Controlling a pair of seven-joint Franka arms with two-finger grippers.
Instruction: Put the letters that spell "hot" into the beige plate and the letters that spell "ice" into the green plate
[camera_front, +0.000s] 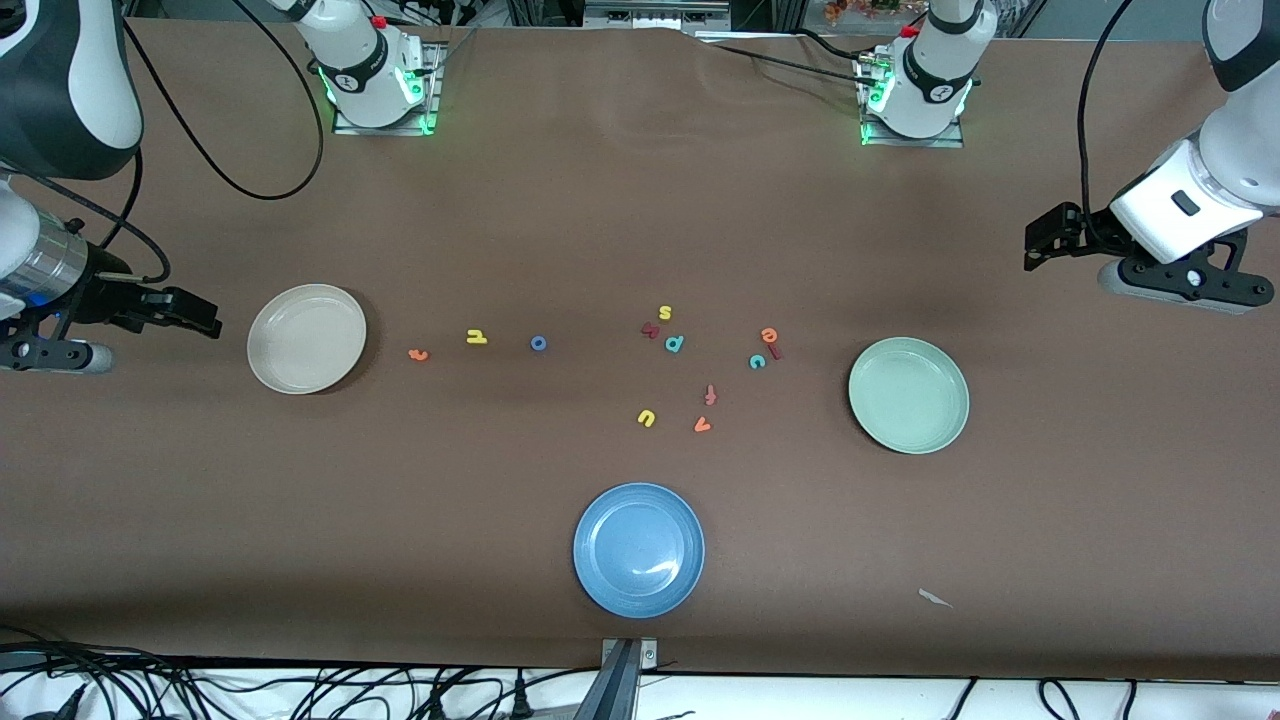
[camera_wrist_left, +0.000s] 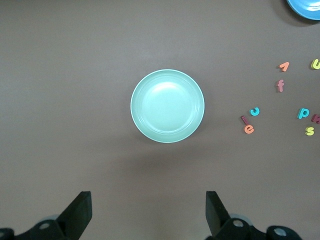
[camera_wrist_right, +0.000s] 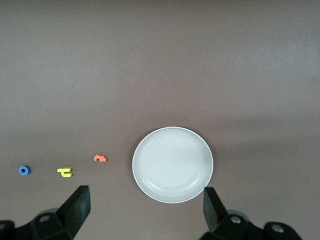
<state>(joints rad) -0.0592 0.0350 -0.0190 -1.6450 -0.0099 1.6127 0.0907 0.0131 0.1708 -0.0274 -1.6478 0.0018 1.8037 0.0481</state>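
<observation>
The empty beige plate (camera_front: 306, 338) lies toward the right arm's end, with the orange t (camera_front: 418, 354), yellow h (camera_front: 476, 337) and blue o (camera_front: 538, 343) in a row beside it. The empty green plate (camera_front: 908, 394) lies toward the left arm's end; the orange e (camera_front: 768, 334), dark red i (camera_front: 775, 351) and teal c (camera_front: 757, 361) cluster beside it. My right gripper (camera_front: 190, 312) hangs open above the table's end by the beige plate (camera_wrist_right: 172, 164). My left gripper (camera_front: 1045, 245) hangs open above the other end by the green plate (camera_wrist_left: 167, 105). Neither holds anything.
A blue plate (camera_front: 638, 549) sits near the front edge at mid-table. Between the plates lie a yellow s (camera_front: 665, 312), a teal p-shaped letter (camera_front: 674, 343), a red-orange f (camera_front: 710, 395), a yellow u (camera_front: 646, 418) and an orange v (camera_front: 702, 425).
</observation>
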